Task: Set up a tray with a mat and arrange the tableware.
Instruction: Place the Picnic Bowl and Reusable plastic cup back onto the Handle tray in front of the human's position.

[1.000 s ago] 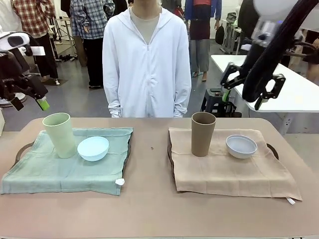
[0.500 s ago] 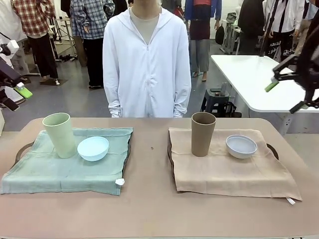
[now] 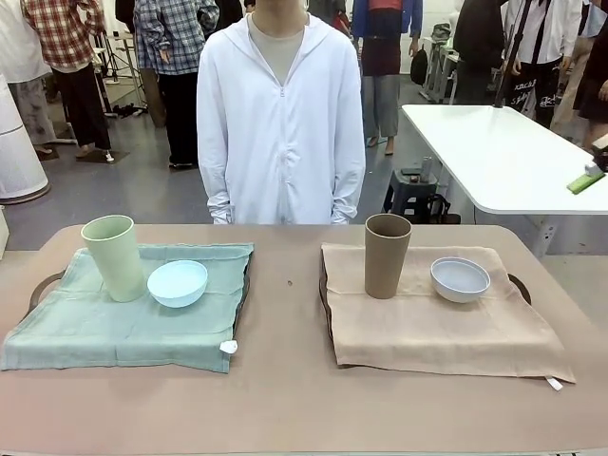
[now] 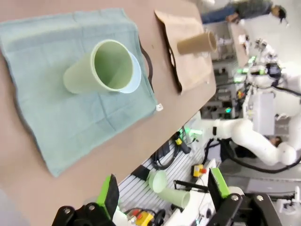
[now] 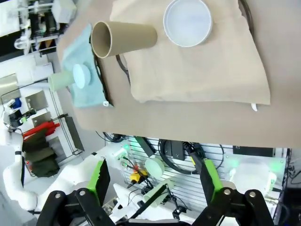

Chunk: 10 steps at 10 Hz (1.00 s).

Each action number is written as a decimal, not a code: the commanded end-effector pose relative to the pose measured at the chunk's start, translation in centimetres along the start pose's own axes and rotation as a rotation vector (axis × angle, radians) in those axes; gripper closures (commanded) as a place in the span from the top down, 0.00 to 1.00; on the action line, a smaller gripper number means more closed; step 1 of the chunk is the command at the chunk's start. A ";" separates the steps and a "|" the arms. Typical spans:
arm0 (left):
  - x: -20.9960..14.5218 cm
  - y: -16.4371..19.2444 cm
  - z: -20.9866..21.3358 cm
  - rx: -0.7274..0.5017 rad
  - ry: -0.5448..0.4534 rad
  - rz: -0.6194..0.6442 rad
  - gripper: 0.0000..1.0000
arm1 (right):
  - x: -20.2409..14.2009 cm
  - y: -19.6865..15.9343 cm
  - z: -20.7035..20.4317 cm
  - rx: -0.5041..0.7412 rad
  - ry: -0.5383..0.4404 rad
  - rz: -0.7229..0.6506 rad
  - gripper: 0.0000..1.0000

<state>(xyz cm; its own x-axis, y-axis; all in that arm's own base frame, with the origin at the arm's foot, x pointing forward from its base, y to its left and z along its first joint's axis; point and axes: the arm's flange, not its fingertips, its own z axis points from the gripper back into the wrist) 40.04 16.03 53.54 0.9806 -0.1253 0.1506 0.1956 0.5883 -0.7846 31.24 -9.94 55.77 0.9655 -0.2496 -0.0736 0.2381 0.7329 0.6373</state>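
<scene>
Two trays, each under a mat, sit side by side. On the green mat [image 3: 114, 328] stand a pale green cup [image 3: 112, 256] and a light blue bowl [image 3: 178, 282]. The beige mat [image 3: 437, 323] carries a brown cup [image 3: 387, 255] and a whitish-blue bowl [image 3: 460, 278]. My left gripper [image 4: 162, 188] hangs open high up past the front view's left edge, holding nothing. My right gripper [image 5: 153, 178] is open and empty too, raised off to the right of the brown cup [image 5: 123, 38] and bowl [image 5: 187, 22]. One of its green pads [image 3: 586, 180] shows at the right edge.
A person in a white hoodie [image 3: 280, 123] stands at the far side, arms down. Dark tray handles [image 3: 43, 285] stick out from under the mats. A strip of bare table [image 3: 285, 323] runs between the trays. A white table [image 3: 503, 152] stands back right.
Both arms have pulled up and outward from the table: the left one has left the front view, the right one has slid to its right edge. The tableware has not moved.
</scene>
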 end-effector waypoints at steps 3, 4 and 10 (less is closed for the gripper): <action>-2.3 1.4 3.1 -0.078 -0.109 -0.005 1.00 | -4.2 -6.0 3.5 0.245 -0.105 0.017 1.00; -2.8 2.0 3.7 -0.093 -0.114 -0.016 1.00 | -4.8 -7.3 4.5 0.275 -0.125 -0.022 1.00; -3.8 1.7 3.8 -0.081 -0.078 0.019 1.00 | -6.4 -10.0 7.1 0.302 -0.139 -0.108 1.00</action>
<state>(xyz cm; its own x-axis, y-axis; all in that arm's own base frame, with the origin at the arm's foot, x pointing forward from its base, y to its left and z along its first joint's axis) 36.56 20.28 53.86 0.9825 -0.0589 0.1770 0.1797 0.5530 -0.8136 22.12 -20.49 55.49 0.8984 -0.4312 -0.0828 0.3087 0.4862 0.8175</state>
